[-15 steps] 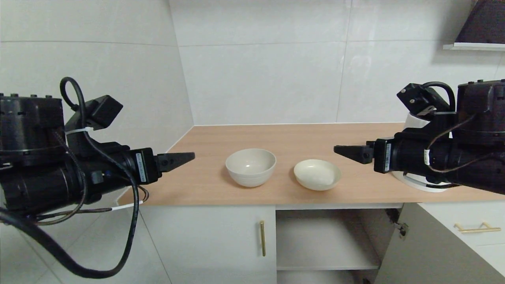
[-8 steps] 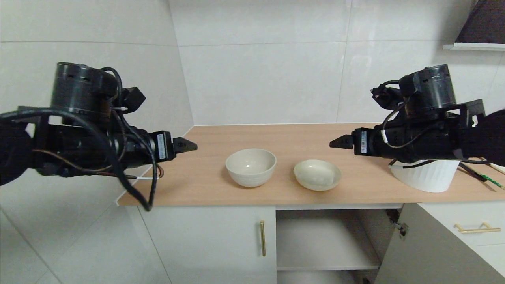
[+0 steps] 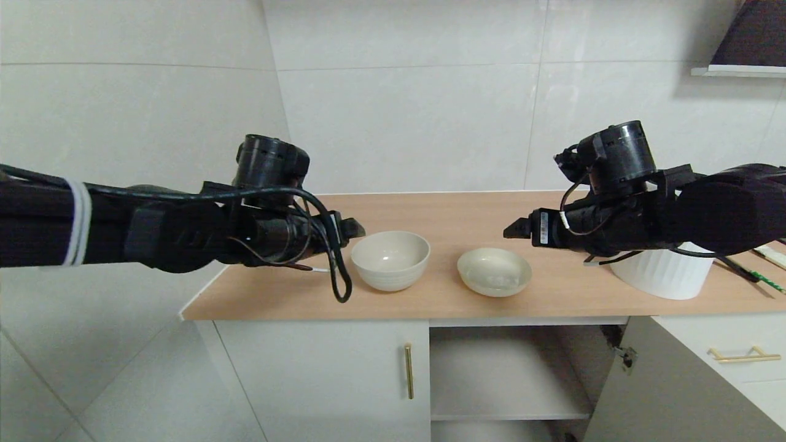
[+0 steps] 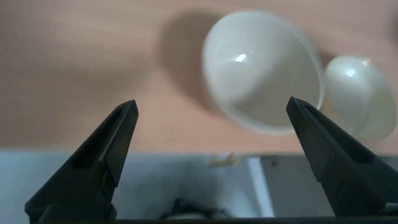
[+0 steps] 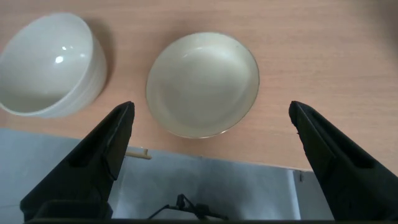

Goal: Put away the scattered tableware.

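Note:
Two cream bowls stand on the wooden counter (image 3: 307,288): a deep bowl (image 3: 390,258) on the left and a shallow bowl (image 3: 494,271) to its right. My left gripper (image 3: 356,228) hovers just left of the deep bowl's rim, a little above the counter. In the left wrist view it is open (image 4: 211,104), with the deep bowl (image 4: 261,68) ahead of its fingers and the shallow bowl (image 4: 360,93) beyond. My right gripper (image 3: 513,230) hangs above and right of the shallow bowl. It is open (image 5: 210,108), with the shallow bowl (image 5: 202,84) below between its fingers and the deep bowl (image 5: 46,65) off to one side.
A white ribbed container (image 3: 663,273) stands on the counter under my right arm, with chopsticks (image 3: 764,276) beside it at the far right. Below the counter a cabinet (image 3: 509,368) stands open with a bare shelf, its door (image 3: 669,393) swung out right. Tiled walls close the back and left.
Both arms have stretched forward over the counter. The left gripper moved right, up to the deep bowl. The right gripper moved slightly left and farther out, uncovering the white container.

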Tool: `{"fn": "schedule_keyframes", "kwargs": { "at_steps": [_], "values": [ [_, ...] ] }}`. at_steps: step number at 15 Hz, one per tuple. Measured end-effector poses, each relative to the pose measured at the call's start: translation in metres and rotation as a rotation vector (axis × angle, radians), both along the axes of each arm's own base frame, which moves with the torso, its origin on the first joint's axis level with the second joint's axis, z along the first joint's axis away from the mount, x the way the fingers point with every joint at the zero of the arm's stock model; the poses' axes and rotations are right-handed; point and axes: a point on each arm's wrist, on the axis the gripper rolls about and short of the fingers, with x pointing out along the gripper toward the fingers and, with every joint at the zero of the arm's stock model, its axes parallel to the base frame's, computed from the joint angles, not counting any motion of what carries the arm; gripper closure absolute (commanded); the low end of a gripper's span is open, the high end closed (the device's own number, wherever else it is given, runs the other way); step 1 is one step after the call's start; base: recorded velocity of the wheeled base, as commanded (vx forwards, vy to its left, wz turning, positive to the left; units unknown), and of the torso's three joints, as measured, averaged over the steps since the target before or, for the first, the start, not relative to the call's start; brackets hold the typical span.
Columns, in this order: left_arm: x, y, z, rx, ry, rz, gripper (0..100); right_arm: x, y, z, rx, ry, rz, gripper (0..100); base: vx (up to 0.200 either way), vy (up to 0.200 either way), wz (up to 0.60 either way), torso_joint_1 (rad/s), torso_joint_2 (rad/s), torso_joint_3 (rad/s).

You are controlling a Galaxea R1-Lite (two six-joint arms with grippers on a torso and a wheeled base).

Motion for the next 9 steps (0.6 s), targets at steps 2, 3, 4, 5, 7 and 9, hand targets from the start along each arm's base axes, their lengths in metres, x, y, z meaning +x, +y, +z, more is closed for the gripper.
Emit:
{"fn": "schedule_keyframes", "kwargs": {
  "at_steps": [2,3,4,5,7,9],
  "values": [
    [0.012,-0.008,-0.016,0.001,-0.019,0.051,0,0.001,0.0,-0.002,-0.009,0.002,-0.011,0,0.0,0.0,0.0,0.0,0.0,0.0],
    [0.015,-0.01,-0.024,0.011,-0.003,0.055,0,0.001,0.0,-0.002,-0.01,0.002,-0.012,0,0.0,0.0,0.0,0.0,0.0,0.0],
    [0.018,-0.012,-0.03,0.016,0.009,0.055,0,0.001,0.001,-0.003,-0.01,0.003,-0.011,0,0.0,0.0,0.0,0.0,0.0,0.0],
    [0.02,-0.013,-0.035,0.021,0.019,0.054,0,0.001,0.001,-0.003,-0.01,0.004,-0.01,0,0.0,0.0,0.0,0.0,0.0,0.0],
    [0.025,-0.016,-0.043,0.025,0.032,0.056,0,0.001,0.001,-0.003,-0.011,0.005,-0.009,0,0.0,0.0,0.0,0.0,0.0,0.0],
    [0.031,-0.02,-0.049,-0.001,0.023,0.067,0,0.0,0.001,-0.004,-0.013,0.01,-0.006,0,0.0,0.0,0.0,0.0,0.0,0.0]
  ]
}}
